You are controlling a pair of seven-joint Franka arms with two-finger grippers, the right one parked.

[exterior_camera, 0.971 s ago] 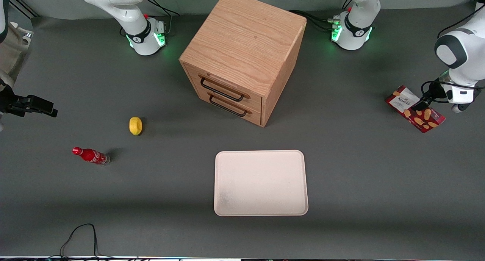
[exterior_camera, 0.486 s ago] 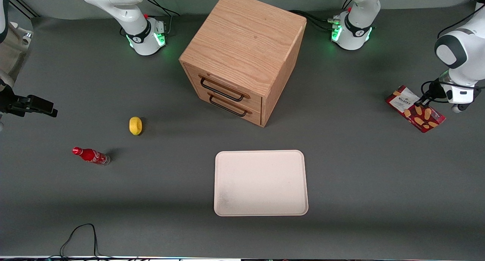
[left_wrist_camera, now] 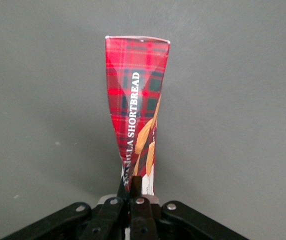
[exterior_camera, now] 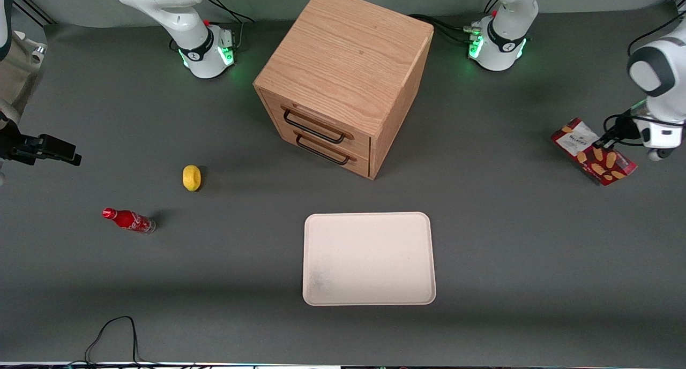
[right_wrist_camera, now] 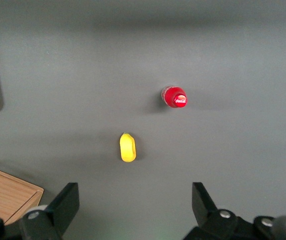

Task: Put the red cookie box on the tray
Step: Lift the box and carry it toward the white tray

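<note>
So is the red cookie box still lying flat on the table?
No, it is lifted and tilted. The tool is shut on one edge of the red cookie box, which hangs above the grey table, not yet on the tray.

My bench is a dark grey matte tabletop (exterior_camera: 509, 262); an oak two-drawer cabinet (exterior_camera: 343, 63) with black wire handles stands mid-table; a black cable (exterior_camera: 115, 334) loops at the edge nearest the front camera.

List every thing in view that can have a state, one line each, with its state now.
gripper: shut on the red cookie box, at the working arm's end of the table.
red cookie box: gripped, tilted, off the tray.
tray: nothing on it.
drawer cabinet: both drawers shut.
soda bottle: capped.
lemon: on the table.
</note>
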